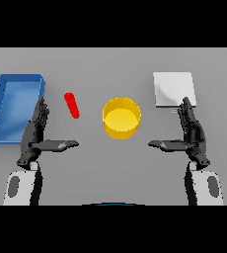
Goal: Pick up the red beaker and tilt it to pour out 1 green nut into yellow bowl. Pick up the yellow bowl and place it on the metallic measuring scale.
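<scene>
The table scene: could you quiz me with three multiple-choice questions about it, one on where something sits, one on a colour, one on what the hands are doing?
1. Where is the yellow bowl?
A. Inside the blue tray
B. On the bare table between the red beaker and the metallic scale
C. On top of the scale

2. What colour is the tray at the robot's far left?
A. Blue
B. Green
C. White

3. What are the two hands doing?
A. Both grip the bowl
B. One lifts the beaker
C. Both are open and hold nothing

Answers: 1 B, the bowl stands apart, with the red beaker to its left and the scale to its right. 2 A, its walls and floor are blue. 3 C, the left hand and right hand have straight fingers touching no object.
</scene>
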Motion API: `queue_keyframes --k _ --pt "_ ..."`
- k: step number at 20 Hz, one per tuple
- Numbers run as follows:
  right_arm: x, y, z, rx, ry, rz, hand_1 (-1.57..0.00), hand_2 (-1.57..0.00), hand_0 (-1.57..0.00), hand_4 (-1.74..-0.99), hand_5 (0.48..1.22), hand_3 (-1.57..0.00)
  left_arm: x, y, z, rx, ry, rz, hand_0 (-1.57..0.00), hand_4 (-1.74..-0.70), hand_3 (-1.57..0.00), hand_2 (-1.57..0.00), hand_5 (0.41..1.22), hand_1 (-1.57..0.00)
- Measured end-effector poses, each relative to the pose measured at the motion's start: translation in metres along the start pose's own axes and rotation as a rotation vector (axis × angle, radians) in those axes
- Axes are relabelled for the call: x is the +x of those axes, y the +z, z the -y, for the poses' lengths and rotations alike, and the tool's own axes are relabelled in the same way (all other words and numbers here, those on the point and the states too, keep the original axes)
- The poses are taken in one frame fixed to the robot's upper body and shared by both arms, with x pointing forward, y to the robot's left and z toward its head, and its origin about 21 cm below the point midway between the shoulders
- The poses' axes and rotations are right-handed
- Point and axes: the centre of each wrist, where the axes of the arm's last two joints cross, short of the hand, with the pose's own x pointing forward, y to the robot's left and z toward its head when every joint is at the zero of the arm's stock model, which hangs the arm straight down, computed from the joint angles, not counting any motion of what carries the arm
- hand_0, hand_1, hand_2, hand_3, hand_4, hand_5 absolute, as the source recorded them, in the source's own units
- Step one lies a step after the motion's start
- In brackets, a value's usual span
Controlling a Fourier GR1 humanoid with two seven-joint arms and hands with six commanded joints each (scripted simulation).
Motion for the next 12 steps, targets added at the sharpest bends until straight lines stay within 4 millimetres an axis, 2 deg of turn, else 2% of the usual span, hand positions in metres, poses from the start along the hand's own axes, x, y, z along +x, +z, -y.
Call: queue_keyframes --k 6,8,12 --pt "-0.002 0.007 -0.003 -0.001 0.004 0.002 0.00 0.00 0.00 -1.167 0.599 0.00 -0.001 0.006 -0.003 0.003 -0.002 -0.003 0.00 -1.15 0.00 0.00 0.599 0.00" --pt "0.003 0.021 -0.003 0.007 0.253 0.121 0.00 0.00 0.00 -1.162 0.594 0.00 0.008 0.022 -0.006 -0.050 -0.109 0.051 0.00 -1.16 0.00 0.00 0.599 0.00" --pt "0.005 0.030 -0.011 0.002 0.347 0.119 0.00 0.00 0.00 -1.173 0.593 0.00 0.016 0.037 -0.009 -0.064 -0.161 0.024 0.00 -1.16 0.00 0.00 0.602 0.00"
